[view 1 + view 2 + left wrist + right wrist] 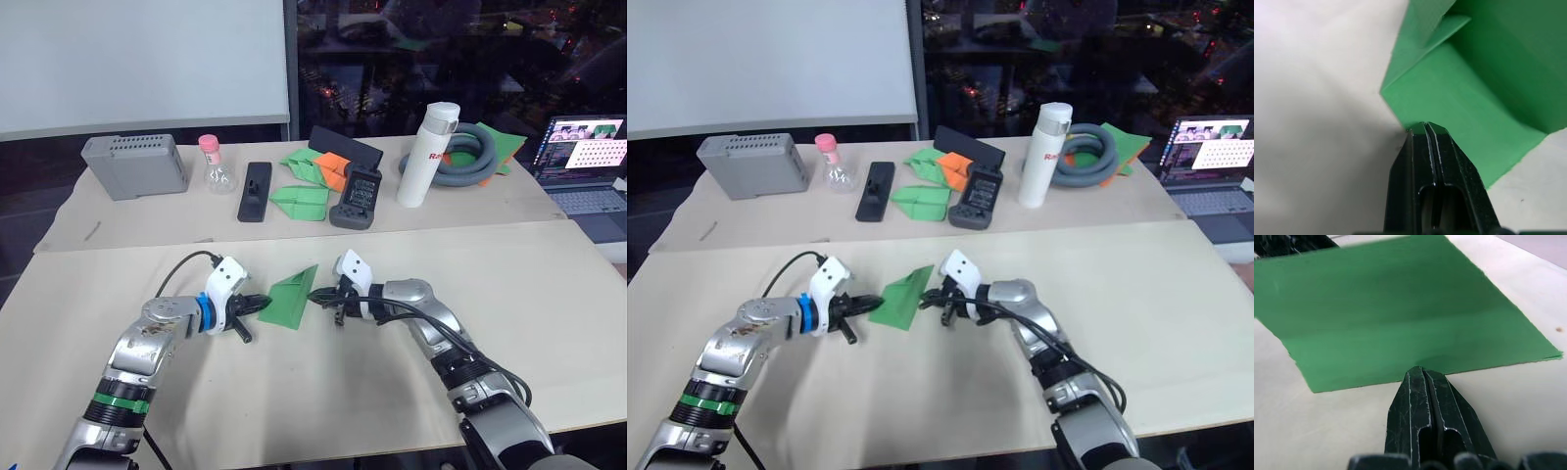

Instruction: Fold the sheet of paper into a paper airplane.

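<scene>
At this moment I saw the thin bright green sheet of paper (pixel 293 300), already partly folded into a pointed wedge, lying near the middle of the pale front table (pixel 549 323) between my two arms. The left gripper (pixel 257 306) met the sheet's left edge; in the left wrist view its two black fingers (pixel 1420 161) lay pressed together with the green edge at their tips, so I judged them closed and only touching the paper, not pinching it. The right gripper (pixel 320 294) met the opposite edge, its fingers (pixel 1425 401) likewise closed with the paper's border at their tips. The sheet's upper corner rose slightly off the table, and a crease ran across its face in the right wrist view.

On the rear table stood a grey ventilated box (pixel 134 164), a small clear bottle with a pink cap (pixel 215 164), a black remote-like bar (pixel 255 191), other green folded papers (pixel 302 200), an orange folded paper (pixel 334 168), a dark handheld device (pixel 357 198), a tall white flask (pixel 424 155), a coiled grey hose (pixel 470 155) and an open laptop (pixel 586 157).
</scene>
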Tool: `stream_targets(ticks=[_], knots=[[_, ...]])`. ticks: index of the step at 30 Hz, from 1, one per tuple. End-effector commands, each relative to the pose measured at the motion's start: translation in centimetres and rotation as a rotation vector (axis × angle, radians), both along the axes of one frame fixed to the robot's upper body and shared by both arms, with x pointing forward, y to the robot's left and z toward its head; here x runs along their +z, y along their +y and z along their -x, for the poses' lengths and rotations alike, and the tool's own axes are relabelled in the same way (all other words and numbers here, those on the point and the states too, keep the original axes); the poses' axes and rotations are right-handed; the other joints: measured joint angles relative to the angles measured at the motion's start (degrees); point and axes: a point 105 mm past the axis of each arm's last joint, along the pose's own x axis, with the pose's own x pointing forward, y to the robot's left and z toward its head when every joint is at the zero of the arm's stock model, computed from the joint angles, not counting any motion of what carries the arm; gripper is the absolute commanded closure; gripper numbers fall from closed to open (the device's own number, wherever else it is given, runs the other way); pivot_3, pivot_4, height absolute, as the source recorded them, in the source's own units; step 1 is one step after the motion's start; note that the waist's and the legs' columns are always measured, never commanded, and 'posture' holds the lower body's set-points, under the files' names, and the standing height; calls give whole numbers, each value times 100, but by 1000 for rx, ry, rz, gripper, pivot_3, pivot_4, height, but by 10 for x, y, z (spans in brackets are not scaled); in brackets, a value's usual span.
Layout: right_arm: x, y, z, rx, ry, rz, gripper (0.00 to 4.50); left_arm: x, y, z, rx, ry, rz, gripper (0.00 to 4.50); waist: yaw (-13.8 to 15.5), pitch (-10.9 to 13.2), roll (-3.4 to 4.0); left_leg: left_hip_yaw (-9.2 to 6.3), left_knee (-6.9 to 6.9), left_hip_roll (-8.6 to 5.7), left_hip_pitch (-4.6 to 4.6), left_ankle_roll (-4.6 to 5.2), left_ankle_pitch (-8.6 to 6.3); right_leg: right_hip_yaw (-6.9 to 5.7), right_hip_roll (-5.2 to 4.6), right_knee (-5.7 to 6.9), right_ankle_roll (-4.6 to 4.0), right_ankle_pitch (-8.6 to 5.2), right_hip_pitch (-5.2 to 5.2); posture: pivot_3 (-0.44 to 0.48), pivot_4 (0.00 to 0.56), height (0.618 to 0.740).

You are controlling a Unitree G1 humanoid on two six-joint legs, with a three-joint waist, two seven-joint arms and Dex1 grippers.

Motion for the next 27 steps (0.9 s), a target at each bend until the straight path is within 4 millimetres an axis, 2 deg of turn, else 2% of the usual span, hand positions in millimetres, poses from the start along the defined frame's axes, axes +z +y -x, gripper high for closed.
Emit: stream_targets(ticks=[1,8,12,16,19,22,24,27], knots=[[27,1,1,45,-65,-10,4464,1,-11,3,-16,-9,14,4500,-3,0,0,0,0,0,0,0,0,0,0,0,0,0,0,0,150,740],[51,-3,-5,28,-115,-17,4464,0,-13,4,-18,-7,18,4500,-28,0,0,0,-2,3,0,0,0,1,2,-1,0,0,-1,0,150,740],[52,1,-8,25,-113,-26,4464,3,-14,2,-15,-14,25,4500,-25,0,0,0,-1,2,0,0,0,1,1,-2,0,0,-1,0,150,740],[44,3,-8,28,-96,-18,4464,14,-11,0,-16,-25,66,4500,-24,0,0,0,-1,2,-1,0,0,1,1,-1,0,0,-1,0,150,740],[41,-1,-10,14,-88,-13,4464,39,3,-1,-28,-60,118,4500,-37,0,0,0,-1,2,-4,0,0,0,1,-1,0,0,-4,0,150,740],[39,-3,-10,9,-85,-12,4464,54,15,-11,14,-102,151,4500,-36,1,0,0,-2,4,-3,0,0,0,2,-2,0,0,-7,0,150,740],[38,-3,-10,7,-83,-12,4464,57,12,-18,29,-107,169,4500,-26,1,0,0,-1,3,-3,0,0,-1,1,-3,0,0,-4,0,150,740],[35,-3,-9,5,-78,-10,4464,54,-9,-20,-20,-97,166,4500,-10,0,0,0,2,-4,-4,1,-1,-1,-4,-1,0,0,-2,0,150,740]])
